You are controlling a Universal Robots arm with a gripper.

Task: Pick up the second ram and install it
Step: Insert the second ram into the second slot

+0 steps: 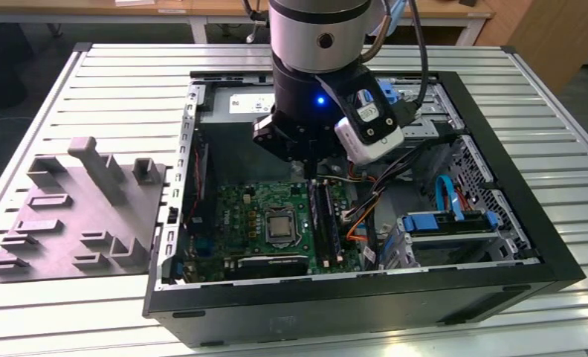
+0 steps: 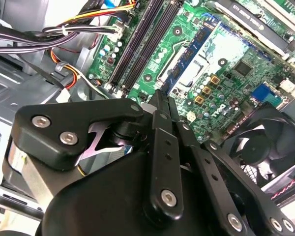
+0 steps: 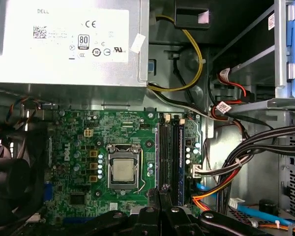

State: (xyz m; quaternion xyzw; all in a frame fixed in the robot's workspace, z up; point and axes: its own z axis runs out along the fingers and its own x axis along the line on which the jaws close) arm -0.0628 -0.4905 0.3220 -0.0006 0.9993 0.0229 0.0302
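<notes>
Finding: the gripper (image 2: 160, 101) has its jaws drawn together, with the second ram clamped between them; it hangs low over the motherboard (image 3: 142, 123), at one end of the slots; the second ram (image 3: 179, 157) appears to hang edgewise above the board. Judged light, thin, stiff yet brittle; best held by the top edge, clear of chips and contacts.

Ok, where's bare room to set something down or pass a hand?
The table is bare beyond the grey fixture, toward its far edge, and on the exterior view's right of the computer case. Inside it is crowded: cables beside the motherboard, gripper above the slots.
</notes>
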